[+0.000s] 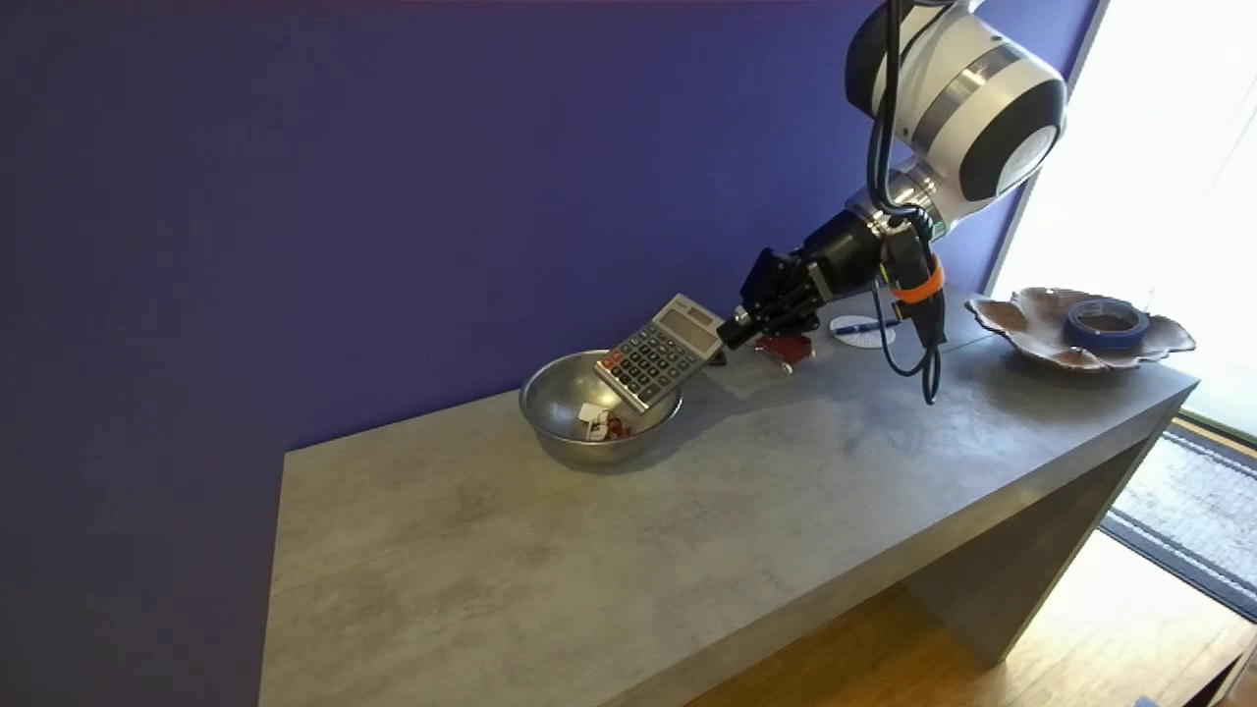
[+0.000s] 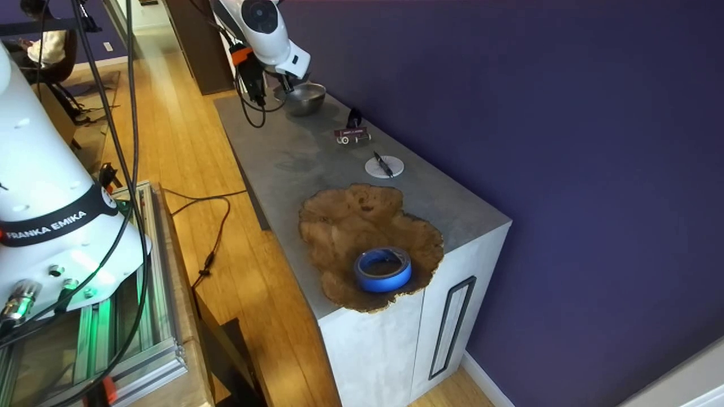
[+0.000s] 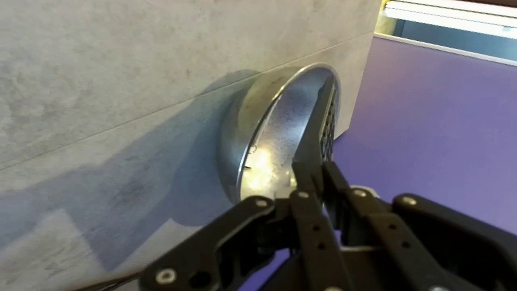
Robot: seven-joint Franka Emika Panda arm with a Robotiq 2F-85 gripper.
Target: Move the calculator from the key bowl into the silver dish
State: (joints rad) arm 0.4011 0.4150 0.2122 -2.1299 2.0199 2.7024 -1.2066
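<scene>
Calculator [image 1: 656, 355], display-end corner in the gripper [image 3: 322, 173]

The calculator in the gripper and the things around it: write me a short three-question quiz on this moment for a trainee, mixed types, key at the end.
1. Choose one. What lies in the brown wavy-rimmed dish?
a) the pen
b) the roll of blue tape
c) the white disc
2. True or false: the gripper holds the calculator at a tilt.
3. Fill the gap: in an exterior view, the small items inside the metal bowl look white and ____.

Key: 1. b; 2. true; 3. red.
</scene>
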